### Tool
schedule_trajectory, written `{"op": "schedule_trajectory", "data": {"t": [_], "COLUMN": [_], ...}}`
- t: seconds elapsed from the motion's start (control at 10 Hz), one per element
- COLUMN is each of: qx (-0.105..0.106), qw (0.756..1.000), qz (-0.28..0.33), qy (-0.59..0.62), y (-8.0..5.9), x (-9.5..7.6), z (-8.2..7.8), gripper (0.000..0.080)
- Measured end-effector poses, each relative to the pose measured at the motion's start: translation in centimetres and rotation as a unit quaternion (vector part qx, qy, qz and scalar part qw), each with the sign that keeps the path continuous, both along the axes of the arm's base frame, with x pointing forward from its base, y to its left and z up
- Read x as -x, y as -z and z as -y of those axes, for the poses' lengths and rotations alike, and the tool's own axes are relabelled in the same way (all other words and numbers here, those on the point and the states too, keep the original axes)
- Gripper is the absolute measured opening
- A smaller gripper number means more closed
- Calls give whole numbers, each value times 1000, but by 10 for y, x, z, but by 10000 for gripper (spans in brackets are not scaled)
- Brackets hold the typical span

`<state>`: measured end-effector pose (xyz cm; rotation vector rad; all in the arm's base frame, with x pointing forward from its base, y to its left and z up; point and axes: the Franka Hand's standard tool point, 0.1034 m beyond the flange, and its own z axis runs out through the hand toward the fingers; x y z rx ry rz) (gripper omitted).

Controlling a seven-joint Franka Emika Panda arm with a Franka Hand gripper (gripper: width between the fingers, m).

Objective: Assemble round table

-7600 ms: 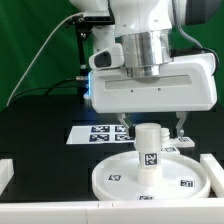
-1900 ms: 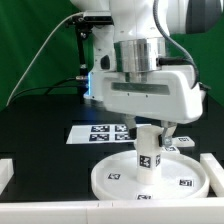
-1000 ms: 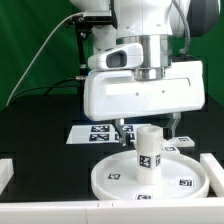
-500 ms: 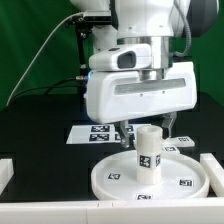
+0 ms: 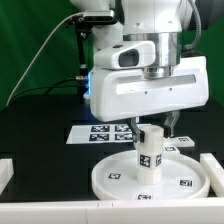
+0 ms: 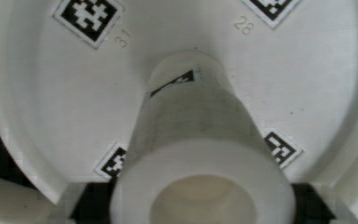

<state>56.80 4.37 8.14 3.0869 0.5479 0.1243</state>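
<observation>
The large round disc [image 5: 110, 178] lies flat at the front of the table, tags facing up. The short cylindrical post [image 5: 149, 155] stands upright at its centre. My gripper [image 5: 150, 128] hangs straight over the post, one finger on each side of its top. In the wrist view the post [image 6: 202, 150] rises from the disc [image 6: 87, 90], and my gripper [image 6: 202, 195] has its dark pads [image 6: 98, 198] against both sides of the post's top. The cross-shaped base is partly in view behind the disc, at the exterior view's right.
The marker board [image 5: 100, 131] lies on the black table behind the disc. White border rails stand at the exterior view's left [image 5: 8, 175] and right [image 5: 214, 168]. A green backdrop closes the back.
The hand has shifted slightly toward the exterior view's right and turned a good way about the post over the last second. The post and disc stay in place.
</observation>
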Motion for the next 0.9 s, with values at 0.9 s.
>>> {"op": "schedule_trajectory", "data": {"t": [0.9], "qx": [-59], "qw": [874], "qz": [27], "qy": [482], "y": [-1], "x": [-1], "z": [14], "gripper": [403]}}
